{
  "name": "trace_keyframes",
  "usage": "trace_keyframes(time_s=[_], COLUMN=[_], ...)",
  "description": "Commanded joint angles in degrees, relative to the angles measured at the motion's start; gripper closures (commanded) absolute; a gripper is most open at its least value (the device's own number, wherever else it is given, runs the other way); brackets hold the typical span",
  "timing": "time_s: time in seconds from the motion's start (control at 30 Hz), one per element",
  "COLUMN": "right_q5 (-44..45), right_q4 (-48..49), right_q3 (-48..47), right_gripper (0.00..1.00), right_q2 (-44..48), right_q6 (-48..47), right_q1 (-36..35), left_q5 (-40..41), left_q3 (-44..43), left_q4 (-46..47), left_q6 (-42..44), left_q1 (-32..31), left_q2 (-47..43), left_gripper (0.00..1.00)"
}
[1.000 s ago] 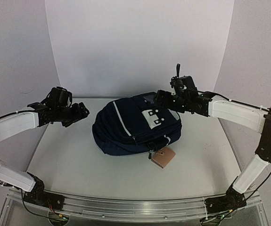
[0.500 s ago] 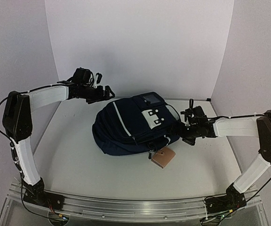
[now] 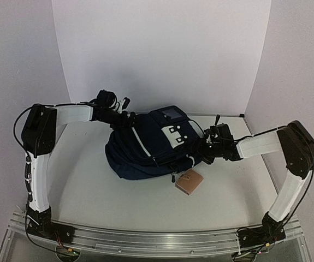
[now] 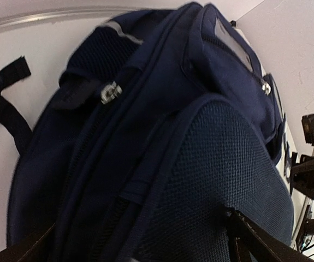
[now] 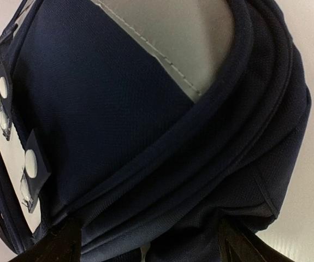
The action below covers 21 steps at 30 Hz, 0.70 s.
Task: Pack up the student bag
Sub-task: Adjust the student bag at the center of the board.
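Note:
The student bag (image 3: 151,147) is a navy-blue backpack lying in the middle of the table, its white patch (image 3: 176,136) facing up. My left gripper (image 3: 125,121) is at the bag's upper left end. In the left wrist view its jaws stand wide with the mesh side of the bag (image 4: 162,136) between and in front of them. My right gripper (image 3: 203,151) is pressed into the bag's right side. In the right wrist view its fingers (image 5: 64,243) are wide apart, with folds of the navy fabric (image 5: 118,109) bulging between them. Neither has a clear grip.
A small tan square item (image 3: 189,182) lies on the table against the bag's near right edge. A black strap (image 4: 6,103) trails off the bag onto the white table. White walls close the back and sides.
The left arm swung in from the far left to the bag's upper end. The right arm dropped from above to the bag's right side. The bag shifted slightly left.

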State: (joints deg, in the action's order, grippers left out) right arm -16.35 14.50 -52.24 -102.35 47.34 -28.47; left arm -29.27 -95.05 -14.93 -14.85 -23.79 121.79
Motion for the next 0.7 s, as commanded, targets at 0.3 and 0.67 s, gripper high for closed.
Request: trace_keyframes(time_s=[0.3, 0.67], right_q5=[-1.7, 10.4], right_q4=[3.4, -8.6], right_q3=[-33.8, -40.1], right_gripper=[0.21, 0.02], right_q2=[-25.3, -20.4], right_q6=[-14.0, -23.4], right_q1=[-6.2, -6.2], left_q5=[-11.1, 5.4], left_q3=[38.4, 44.6], left_q4=[15.3, -1.9], left_q6=[-12.6, -17.3], left_q1=[-1.7, -0.2], left_q2=[-29.0, -47.5], left_gripper=[0.05, 0.00])
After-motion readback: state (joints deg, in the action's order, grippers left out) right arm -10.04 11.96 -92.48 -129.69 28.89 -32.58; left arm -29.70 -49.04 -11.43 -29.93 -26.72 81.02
